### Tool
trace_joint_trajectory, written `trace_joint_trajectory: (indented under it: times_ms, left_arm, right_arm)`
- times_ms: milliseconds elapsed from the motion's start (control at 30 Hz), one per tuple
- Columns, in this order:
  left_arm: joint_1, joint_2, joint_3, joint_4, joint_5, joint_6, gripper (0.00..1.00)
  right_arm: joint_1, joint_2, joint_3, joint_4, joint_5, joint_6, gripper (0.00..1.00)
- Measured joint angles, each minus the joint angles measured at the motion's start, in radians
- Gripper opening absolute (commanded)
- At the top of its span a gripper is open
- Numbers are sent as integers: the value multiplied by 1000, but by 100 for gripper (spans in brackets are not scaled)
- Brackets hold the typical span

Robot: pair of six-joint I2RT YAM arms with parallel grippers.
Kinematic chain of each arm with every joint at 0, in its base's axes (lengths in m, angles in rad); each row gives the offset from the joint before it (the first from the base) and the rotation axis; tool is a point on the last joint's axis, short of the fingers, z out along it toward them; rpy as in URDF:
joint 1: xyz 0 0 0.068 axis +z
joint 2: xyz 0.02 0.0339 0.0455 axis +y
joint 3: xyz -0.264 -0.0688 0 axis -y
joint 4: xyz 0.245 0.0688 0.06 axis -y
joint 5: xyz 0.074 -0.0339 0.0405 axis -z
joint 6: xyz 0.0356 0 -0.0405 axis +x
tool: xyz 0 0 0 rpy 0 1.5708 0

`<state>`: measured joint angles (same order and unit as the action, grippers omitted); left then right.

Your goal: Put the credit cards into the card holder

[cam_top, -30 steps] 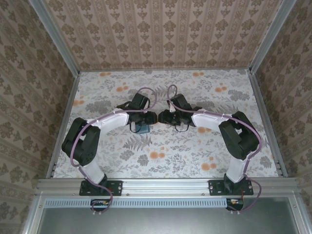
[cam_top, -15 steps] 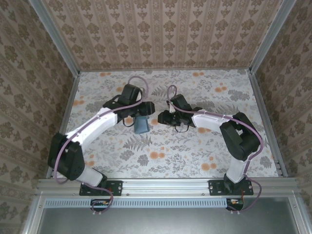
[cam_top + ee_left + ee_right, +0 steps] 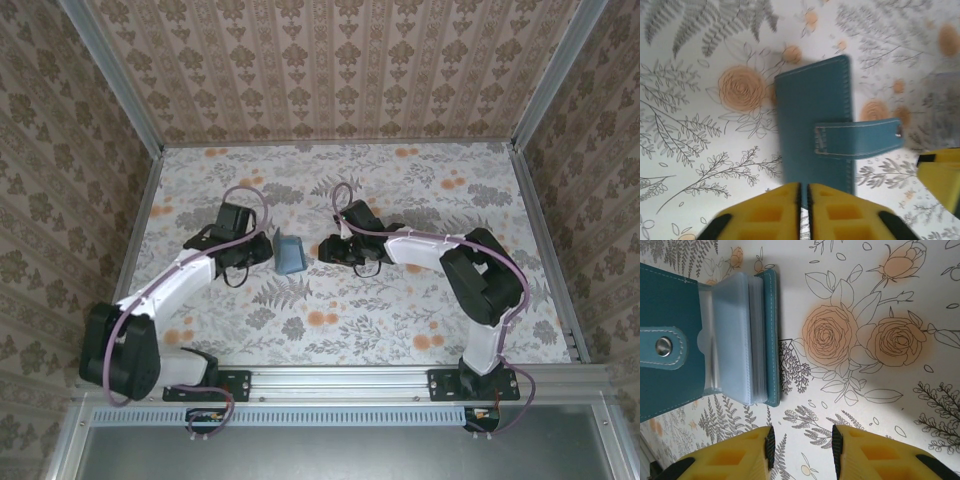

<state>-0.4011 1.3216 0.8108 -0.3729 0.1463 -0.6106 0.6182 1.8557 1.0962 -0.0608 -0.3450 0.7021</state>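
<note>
With my left pincer (image 3: 804,187) closed empty and my right pincer (image 3: 802,440) parted, I judged the teal stitched rectangular card holder (image 3: 810,115) needed opening flat.

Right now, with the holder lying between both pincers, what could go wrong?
1. The card holder has its strap unfastened, sticking sideways; it may snag on the open right pincer.
2. The left pincer is shut at the holder's edge; moving forward would likely push the holder, not grip it.
3. The clear sleeves gape only slightly, so a card could jam.
</note>
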Motion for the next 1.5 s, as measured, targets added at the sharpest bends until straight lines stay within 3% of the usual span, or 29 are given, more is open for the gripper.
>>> trace_joint_trajectory:
  times_ms: [500,733,1100,1500]
  left_arm:
    - [8,246,50,154,61,2,7]
    - [1,328,49,223,82,1,5]
    - [-30,359,47,305,93,-5,5]
    - [-52,359,0,404,82,-40,3]
  right_arm:
    - [2,88,42,21,-22,10,41]
    - [14,97,63,60,-60,32,51]
    - [44,169,156,31,-36,39,60]
    - [86,206,224,-44,60,65,64]
